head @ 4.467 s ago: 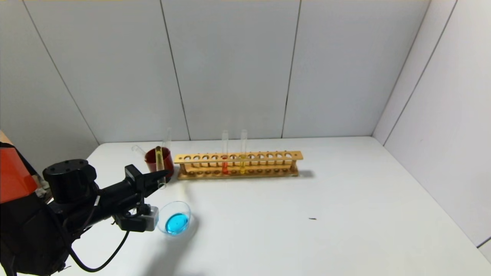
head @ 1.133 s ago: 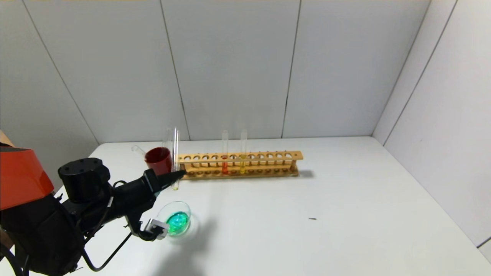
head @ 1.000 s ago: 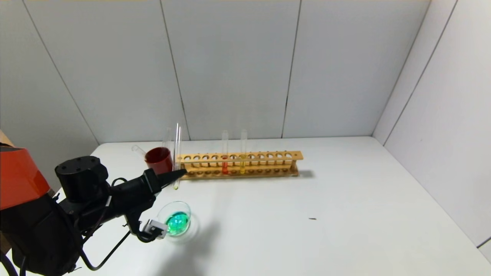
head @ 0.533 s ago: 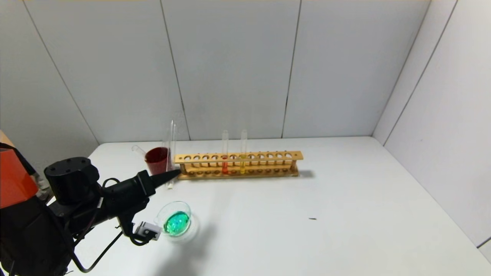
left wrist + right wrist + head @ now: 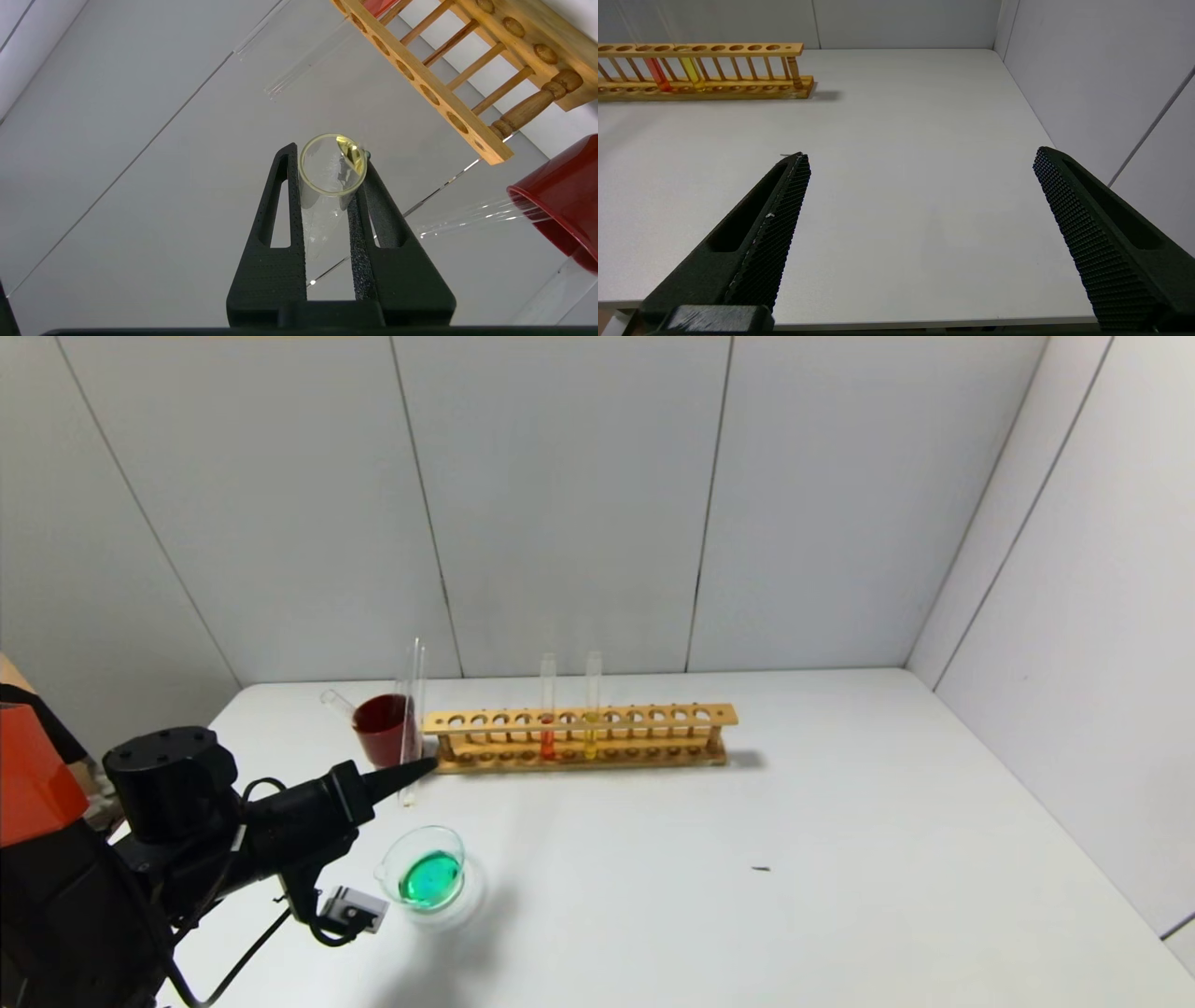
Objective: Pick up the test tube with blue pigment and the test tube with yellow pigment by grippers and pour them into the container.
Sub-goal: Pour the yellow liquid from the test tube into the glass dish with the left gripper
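The left gripper (image 5: 411,767) hangs above the white table (image 5: 747,821), between the dark red cup (image 5: 381,728) and the glass container (image 5: 425,870), its 2 fingers (image 5: 280,219) pinching a clear test tube (image 5: 409,719). In the head view the tube stands nearly upright, clamped near its lower end, its closed end rising in front of the wall. In the left wrist view its open mouth (image 5: 332,170) faces the camera, with only a yellow smear clinging inside the rim.

The container sits on the table in front of the gripper, toward the robot, apart from it, holding a pool of green liquid.

The wooden rack (image 5: 579,735) stands just right of the red cup, with 2 tubes upright in it: 1 orange-red (image 5: 547,709) and 1 yellow (image 5: 592,707).

The right gripper (image 5: 920,224) hovers over the table's near right edge, fingers spread wide, holding nothing.
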Controlling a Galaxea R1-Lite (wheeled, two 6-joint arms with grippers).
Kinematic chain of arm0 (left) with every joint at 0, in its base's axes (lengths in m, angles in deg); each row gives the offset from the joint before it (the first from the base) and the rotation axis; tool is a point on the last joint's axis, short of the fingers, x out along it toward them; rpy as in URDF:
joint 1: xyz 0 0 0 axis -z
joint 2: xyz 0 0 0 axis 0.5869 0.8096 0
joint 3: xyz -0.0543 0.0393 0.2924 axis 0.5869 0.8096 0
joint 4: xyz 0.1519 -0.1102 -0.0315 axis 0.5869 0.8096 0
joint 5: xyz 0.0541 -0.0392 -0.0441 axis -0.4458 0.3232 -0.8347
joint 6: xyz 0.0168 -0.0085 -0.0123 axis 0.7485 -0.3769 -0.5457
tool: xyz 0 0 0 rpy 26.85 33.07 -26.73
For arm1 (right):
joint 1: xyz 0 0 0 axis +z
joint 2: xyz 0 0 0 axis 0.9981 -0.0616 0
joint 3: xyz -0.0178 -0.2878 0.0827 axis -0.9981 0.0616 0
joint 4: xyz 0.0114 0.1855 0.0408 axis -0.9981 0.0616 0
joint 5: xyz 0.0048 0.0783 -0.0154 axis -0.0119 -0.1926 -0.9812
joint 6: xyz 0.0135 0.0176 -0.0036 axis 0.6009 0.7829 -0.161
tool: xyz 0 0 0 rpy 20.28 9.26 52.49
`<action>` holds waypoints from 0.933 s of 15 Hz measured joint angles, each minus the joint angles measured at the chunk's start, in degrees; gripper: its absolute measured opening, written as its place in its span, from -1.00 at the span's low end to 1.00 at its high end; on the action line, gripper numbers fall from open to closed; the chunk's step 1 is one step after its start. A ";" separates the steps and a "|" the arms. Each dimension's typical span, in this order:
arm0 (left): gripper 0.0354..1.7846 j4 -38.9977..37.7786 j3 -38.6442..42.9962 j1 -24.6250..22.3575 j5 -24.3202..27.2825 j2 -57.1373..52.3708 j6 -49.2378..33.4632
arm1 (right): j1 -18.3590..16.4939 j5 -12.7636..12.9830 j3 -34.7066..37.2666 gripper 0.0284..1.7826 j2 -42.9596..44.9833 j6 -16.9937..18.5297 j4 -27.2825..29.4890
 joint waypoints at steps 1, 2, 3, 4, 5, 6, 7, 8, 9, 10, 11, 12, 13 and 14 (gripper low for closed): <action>-0.68 0.00 0.02 0.00 -0.06 -0.09 0.77 | 0.00 0.00 0.00 0.96 0.00 -0.02 0.00; -0.68 0.00 0.05 0.00 -0.13 -0.18 1.16 | 0.00 0.00 0.00 0.96 0.00 0.00 0.00; -0.68 0.00 0.11 -0.02 -0.30 -0.24 1.32 | 0.00 0.02 0.00 0.96 0.00 -0.02 0.00; -0.68 0.00 0.16 -0.06 -0.41 -0.29 1.32 | 0.00 0.00 0.00 0.96 0.00 0.00 -0.02; -0.68 0.00 0.17 -0.06 -0.50 -0.35 1.23 | 0.00 0.00 0.00 0.96 0.00 0.00 -0.02; -0.68 0.00 0.20 -0.09 -0.55 -0.40 1.27 | 0.00 0.02 0.00 0.96 0.00 -0.02 -0.02; -0.68 0.00 0.27 -0.09 -0.59 -0.55 1.56 | 0.00 0.00 0.00 0.96 0.00 -0.02 -0.02; -0.68 0.00 0.35 -0.09 -0.74 -0.71 2.01 | 0.00 0.02 0.00 0.96 0.00 0.00 -0.02; -0.68 0.00 0.46 -0.20 -0.88 -0.83 2.17 | 0.00 0.00 0.00 0.96 0.00 -0.02 0.00; -0.68 -0.02 0.52 -0.41 -1.44 -0.90 1.93 | 0.00 0.00 0.00 0.96 0.00 0.00 -0.02; -0.68 0.00 0.59 -0.59 -2.47 -1.01 1.51 | 0.00 0.02 0.00 0.96 0.00 0.00 -0.02; -0.68 0.00 0.59 -0.72 -3.96 -1.29 0.46 | 0.00 0.00 0.00 0.96 0.00 -0.02 0.00; -0.68 0.00 0.59 -0.80 -5.75 -1.76 -1.99 | 0.00 0.02 0.00 0.96 0.00 -0.02 0.00; -0.68 0.00 0.57 -0.72 -7.63 -2.32 -5.40 | 0.00 0.00 0.00 0.96 0.00 0.00 0.00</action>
